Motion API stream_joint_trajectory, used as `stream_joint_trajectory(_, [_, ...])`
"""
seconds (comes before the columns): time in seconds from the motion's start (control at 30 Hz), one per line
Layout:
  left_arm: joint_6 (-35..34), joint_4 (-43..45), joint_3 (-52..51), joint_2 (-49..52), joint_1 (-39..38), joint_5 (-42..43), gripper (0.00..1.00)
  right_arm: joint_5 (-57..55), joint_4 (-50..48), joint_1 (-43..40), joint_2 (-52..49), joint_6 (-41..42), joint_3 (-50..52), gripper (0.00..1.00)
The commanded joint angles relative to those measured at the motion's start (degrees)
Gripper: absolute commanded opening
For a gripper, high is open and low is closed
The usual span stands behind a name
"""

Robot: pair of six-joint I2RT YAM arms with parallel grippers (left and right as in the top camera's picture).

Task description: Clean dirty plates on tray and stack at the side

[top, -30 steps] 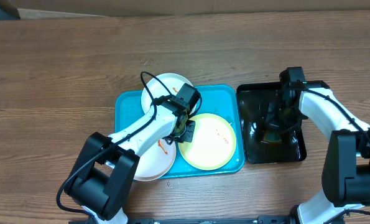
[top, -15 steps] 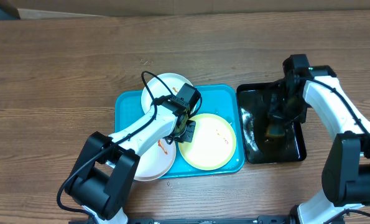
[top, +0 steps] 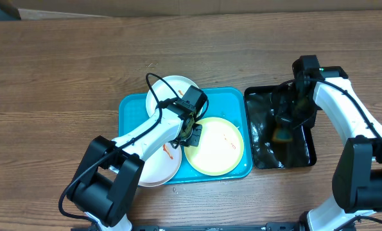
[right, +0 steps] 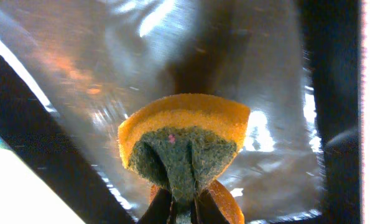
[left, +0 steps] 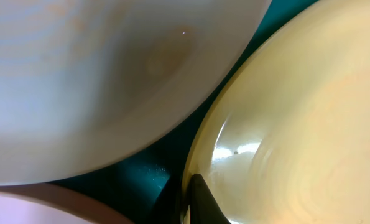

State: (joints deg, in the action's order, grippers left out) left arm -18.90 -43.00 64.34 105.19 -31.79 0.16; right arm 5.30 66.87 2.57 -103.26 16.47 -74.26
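- The right gripper [right: 183, 208] is clenching a folded sponge [right: 185, 134] over the wet black tray [top: 309, 154], probably soaking it.
- The left gripper [top: 192, 133] is sitting at the rim of the yellow plate [top: 217, 146], which is lying in the teal tray [top: 130, 106]; I cannot tell whether it is gripping.
- Next, the sponge is needing to go to that plate's smear [top: 229, 142].

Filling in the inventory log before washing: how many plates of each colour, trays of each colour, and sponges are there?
white plates: 2
yellow-green plate: 1
teal tray: 1
black tray: 1
sponge: 1
total: 6
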Motion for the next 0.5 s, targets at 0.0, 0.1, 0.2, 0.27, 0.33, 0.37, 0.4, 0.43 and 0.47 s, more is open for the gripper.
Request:
stream_joint_trajectory(0.0, [1.1,0.6,-0.2,2.1,0.4,-2.1,0.04,4.6,-0.6,2.3,0.1,-2.7,-1.5,0.04])
stream_joint_trajectory(0.1, [1.1,0.5,-0.2,2.1,0.4,-2.1,0.04,-1.8,-0.5,3.7,0.1,1.1,-1.5,0.04])
stream_joint_trajectory(0.2, [1.1,0.4,-0.2,2.1,0.4,-2.1,0.04,1.9,-2.2,4.5,0.1,-1.3,-1.6,0.04])
stream_joint_trajectory(0.27, [1.1,0.4,-0.2,2.1,0.4,-2.1,0.04,-1.8,-1.4,4.9,0.1,-4.0,-1.6,0.04])
stream_joint_trajectory(0.33, [1.1,0.4,-0.2,2.1,0.4,-2.1,0.04,-6.1,-0.3,4.8,0.1,-0.1,-1.6,0.04])
stream_joint_trajectory(0.37, [1.1,0.4,-0.2,2.1,0.4,-2.1,0.04,-5.9,-0.4,4.7,0.1,1.2,-1.6,0.04])
stream_joint_trajectory(0.4, [1.1,0.4,-0.2,2.1,0.4,-2.1,0.04,-4.3,-0.7,4.6,0.1,1.4,-1.6,0.04])
stream_joint_trajectory(0.43, [1.1,0.4,-0.2,2.1,0.4,-2.1,0.04,-2.4,-0.9,4.7,0.1,0.1,-1.6,0.04])
stream_joint_trajectory(0.47, [1.1,0.4,-0.2,2.1,0.4,-2.1,0.04,-1.0,-0.9,4.7,0.1,-1.4,-1.7,0.04])
